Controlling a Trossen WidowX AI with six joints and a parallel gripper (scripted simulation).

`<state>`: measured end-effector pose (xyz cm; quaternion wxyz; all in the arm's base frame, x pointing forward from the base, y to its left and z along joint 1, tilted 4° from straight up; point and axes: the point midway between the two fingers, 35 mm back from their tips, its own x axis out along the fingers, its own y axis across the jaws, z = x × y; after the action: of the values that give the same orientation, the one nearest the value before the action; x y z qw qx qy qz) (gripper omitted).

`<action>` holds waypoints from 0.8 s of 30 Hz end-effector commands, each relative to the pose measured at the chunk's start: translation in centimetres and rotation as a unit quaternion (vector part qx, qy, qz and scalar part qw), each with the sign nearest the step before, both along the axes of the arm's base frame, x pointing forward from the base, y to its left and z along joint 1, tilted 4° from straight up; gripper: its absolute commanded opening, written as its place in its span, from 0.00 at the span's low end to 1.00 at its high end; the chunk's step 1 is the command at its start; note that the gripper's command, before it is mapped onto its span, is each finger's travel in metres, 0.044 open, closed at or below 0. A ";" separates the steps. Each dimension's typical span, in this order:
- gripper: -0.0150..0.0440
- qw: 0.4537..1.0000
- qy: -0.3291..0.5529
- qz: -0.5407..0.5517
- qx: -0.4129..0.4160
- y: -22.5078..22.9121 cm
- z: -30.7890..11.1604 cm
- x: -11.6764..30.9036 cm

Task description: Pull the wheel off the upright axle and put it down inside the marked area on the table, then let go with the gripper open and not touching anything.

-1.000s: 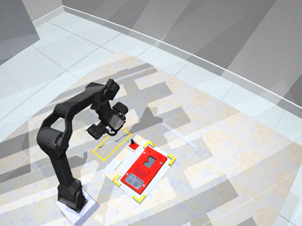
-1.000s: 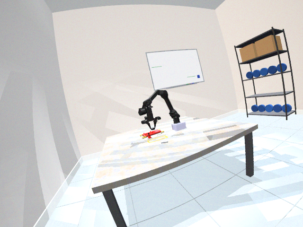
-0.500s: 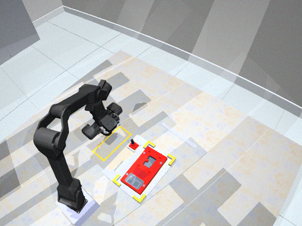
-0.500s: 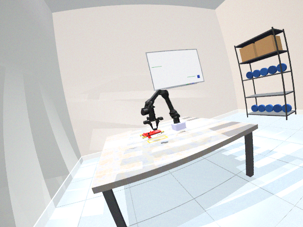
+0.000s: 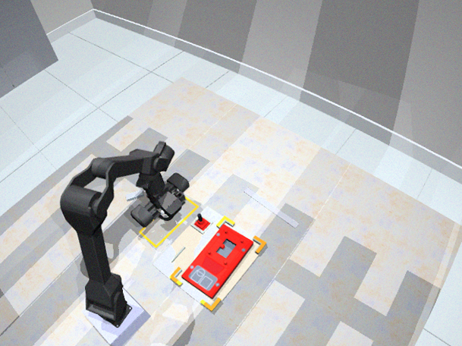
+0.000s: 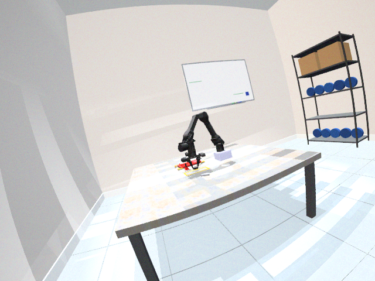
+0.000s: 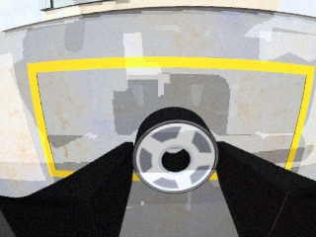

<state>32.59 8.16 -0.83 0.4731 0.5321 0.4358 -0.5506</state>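
My gripper (image 5: 164,215) (image 6: 195,167) (image 7: 174,150) is shut on the wheel, one finger on each side of it. The wheel (image 7: 176,142) has a black tyre and a light grey, spoked face with a dark centre hole. It is off the axle and held above the table, over the marked area. The marked area (image 5: 155,246) (image 6: 198,171) (image 7: 158,62) is a yellow outline; in the wrist view the wheel covers part of its near line. The black upright axle (image 5: 199,217) stands bare on its red base (image 5: 202,224), beside the marked area. The exact height of the wheel is hard to tell.
A red panel (image 5: 209,264) with a square opening lies beyond the axle, between orange and yellow corner brackets (image 5: 261,245). A thin grey bar (image 5: 178,254) lies between the panel and the marked area. A long pale strip (image 5: 270,207) lies farther off.
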 end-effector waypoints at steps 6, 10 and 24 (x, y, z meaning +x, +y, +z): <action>0.34 1.000 0.008 -0.001 -0.002 -0.3 -1.9 -0.5; 0.52 1.000 0.008 -0.001 -0.002 -0.3 -1.9 -0.5; 0.76 1.000 0.003 0.002 0.001 0.1 4.0 -0.4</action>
<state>32.15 8.10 1.30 0.4716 0.5258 0.4395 -0.5549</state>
